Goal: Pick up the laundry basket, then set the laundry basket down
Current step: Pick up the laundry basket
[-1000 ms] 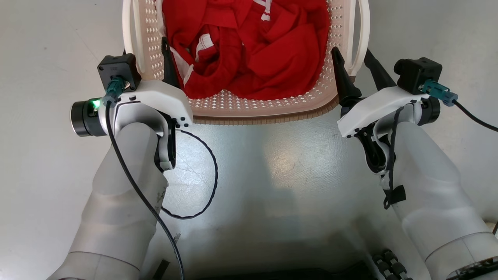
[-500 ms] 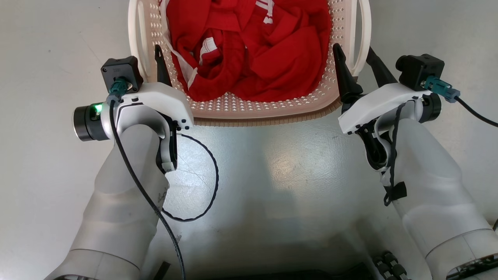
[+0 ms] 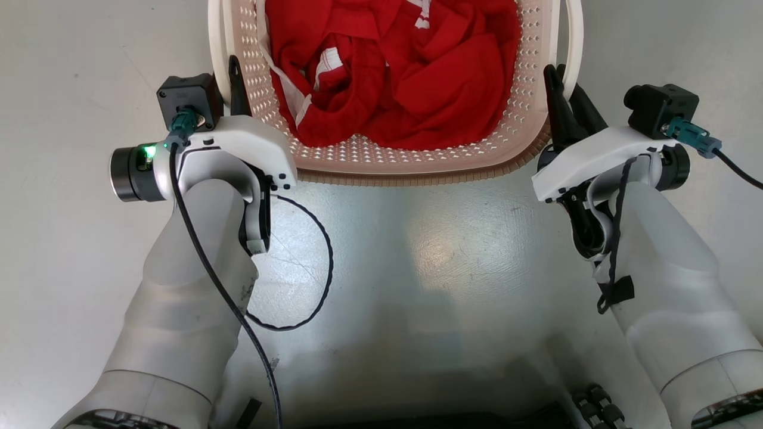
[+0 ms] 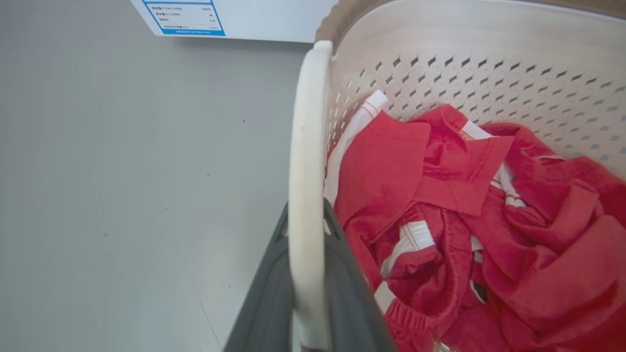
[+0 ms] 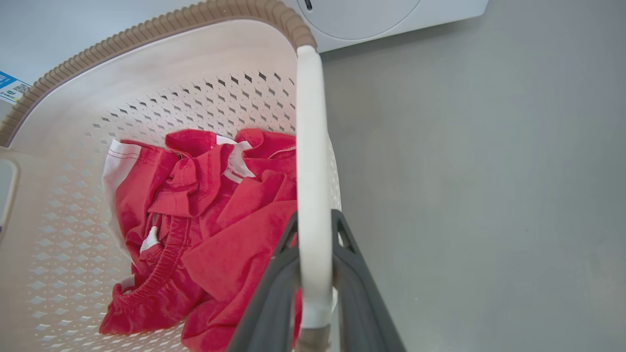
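Note:
The laundry basket (image 3: pixel 405 173) stands on the grey floor before me, cream and perforated with a brown ribbed rim, and it holds red clothes (image 3: pixel 405 71). My left gripper (image 3: pixel 226 77) is shut on the basket's left white loop handle (image 4: pixel 303 146), a dark finger pressed against each side of it (image 4: pixel 337 274). My right gripper (image 3: pixel 565 86) is shut on the right loop handle (image 5: pixel 310 122) in the same way, its fingers (image 5: pixel 352 274) clamping the white bar. The basket's far end is cut off by the top of the head view.
A white washing machine (image 5: pixel 371 14) stands just beyond the basket. A white panel with a blue label (image 4: pixel 195 14) shows at floor level beyond the left handle. Bare grey floor (image 3: pixel 71 238) lies on both sides. My dark base (image 3: pixel 417 417) sits at the bottom edge.
Both grippers have closed from wide open onto the basket's side handles. The whole picture has shifted a little, the basket now sitting slightly higher and to the right.

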Controlling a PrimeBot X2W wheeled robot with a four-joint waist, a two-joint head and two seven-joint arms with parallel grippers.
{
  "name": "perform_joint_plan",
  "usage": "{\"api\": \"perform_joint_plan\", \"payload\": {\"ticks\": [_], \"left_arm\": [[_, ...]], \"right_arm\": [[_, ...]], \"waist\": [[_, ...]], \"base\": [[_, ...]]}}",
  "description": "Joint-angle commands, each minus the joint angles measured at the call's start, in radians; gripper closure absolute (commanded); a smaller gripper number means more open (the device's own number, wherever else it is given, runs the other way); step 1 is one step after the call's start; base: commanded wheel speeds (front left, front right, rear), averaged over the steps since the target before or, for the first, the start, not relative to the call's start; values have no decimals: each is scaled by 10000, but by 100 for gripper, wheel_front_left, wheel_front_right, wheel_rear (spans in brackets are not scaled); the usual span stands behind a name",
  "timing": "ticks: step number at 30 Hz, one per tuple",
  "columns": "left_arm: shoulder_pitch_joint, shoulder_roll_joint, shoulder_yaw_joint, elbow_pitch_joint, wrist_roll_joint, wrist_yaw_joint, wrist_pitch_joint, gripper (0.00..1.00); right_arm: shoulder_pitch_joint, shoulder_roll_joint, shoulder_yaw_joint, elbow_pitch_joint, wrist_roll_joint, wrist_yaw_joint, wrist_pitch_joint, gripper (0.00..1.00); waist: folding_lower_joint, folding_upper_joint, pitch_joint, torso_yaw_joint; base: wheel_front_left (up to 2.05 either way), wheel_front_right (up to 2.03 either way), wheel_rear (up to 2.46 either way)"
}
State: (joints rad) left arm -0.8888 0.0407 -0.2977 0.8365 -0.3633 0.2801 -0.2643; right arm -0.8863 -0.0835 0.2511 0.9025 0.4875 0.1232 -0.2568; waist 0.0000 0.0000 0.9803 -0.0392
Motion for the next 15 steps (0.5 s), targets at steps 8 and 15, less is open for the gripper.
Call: {"api": "perform_joint_plan", "payload": {"ticks": [8, 15], "left_arm": [[19, 95, -113, 199, -309, 52, 25, 100], [-45, 95, -476, 583, -771, 10, 25, 100]], "right_arm": [[368, 333, 249, 193, 204, 75, -49, 100], [205, 333, 267, 636, 275, 75, -49, 100]], "waist": [[0, 0, -133, 88], [0, 0, -521, 224]], "base": [[0, 0, 0], [0, 0, 0]]}}
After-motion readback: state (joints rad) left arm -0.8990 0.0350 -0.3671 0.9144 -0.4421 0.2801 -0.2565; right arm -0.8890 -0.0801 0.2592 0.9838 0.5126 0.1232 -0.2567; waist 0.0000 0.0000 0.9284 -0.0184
